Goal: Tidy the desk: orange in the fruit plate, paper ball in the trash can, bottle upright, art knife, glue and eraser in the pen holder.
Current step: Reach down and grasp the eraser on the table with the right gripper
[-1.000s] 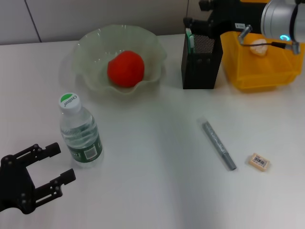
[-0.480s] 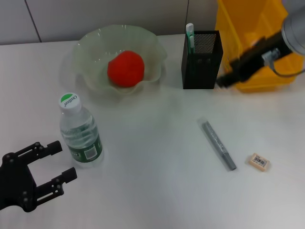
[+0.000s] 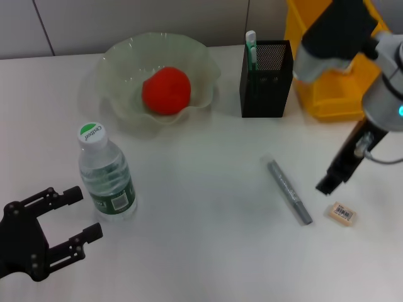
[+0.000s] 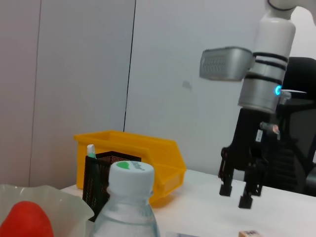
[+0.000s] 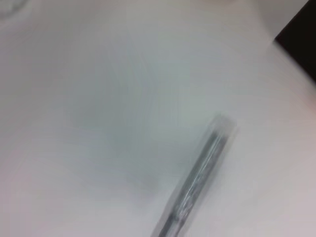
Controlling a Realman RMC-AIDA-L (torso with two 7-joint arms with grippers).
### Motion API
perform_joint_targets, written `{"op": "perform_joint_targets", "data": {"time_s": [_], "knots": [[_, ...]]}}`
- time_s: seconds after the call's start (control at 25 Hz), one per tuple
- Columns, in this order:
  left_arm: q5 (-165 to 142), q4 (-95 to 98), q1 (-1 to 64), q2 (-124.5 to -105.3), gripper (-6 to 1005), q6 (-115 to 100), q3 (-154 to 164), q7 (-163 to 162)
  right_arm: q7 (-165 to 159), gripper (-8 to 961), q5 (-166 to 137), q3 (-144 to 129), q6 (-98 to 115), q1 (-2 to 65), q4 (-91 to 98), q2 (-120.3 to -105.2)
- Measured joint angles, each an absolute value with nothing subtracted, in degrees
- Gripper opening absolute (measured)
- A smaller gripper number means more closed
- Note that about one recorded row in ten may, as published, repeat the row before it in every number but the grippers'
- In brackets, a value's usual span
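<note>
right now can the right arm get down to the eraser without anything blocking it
Probably yes. The right gripper, fingers open, hangs just above and beside the eraser, which lies alone on the table; the art knife lies apart from it.

White desk surface (image 3: 208, 189): flat, supports all items. Grey panelled wall (image 3: 126, 22): directly behind the desk's rear edge, with a dark vertical seam. Black office chair (image 4: 296, 148): beyond the desk's far side, partly hidden.
</note>
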State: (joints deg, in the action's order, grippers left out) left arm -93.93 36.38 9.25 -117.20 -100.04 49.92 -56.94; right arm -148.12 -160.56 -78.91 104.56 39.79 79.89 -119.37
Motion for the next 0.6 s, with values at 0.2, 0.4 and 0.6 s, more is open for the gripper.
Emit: {"op": "perform_joint_targets", "data": {"time_s": [0.2, 0.4, 0.6], "knots": [[-95.98, 36.34, 9.52, -117.27, 697, -99.91, 49.86, -57.06, -149.08, 632, -160.71, -80.55, 102.55, 39.17, 75.65, -119.44], [-97.38, 36.21, 9.83, -117.66, 697, -99.60, 49.38, -57.25, -149.50, 690, -160.76, -82.76, 101.66, 37.94, 74.11, -119.44], [-97.36, 35.99, 9.83, -117.75, 698, -99.57, 47.97, -57.23, -150.59, 684, -161.43, -84.06, 100.84, 36.95, 73.98, -119.45]]}}
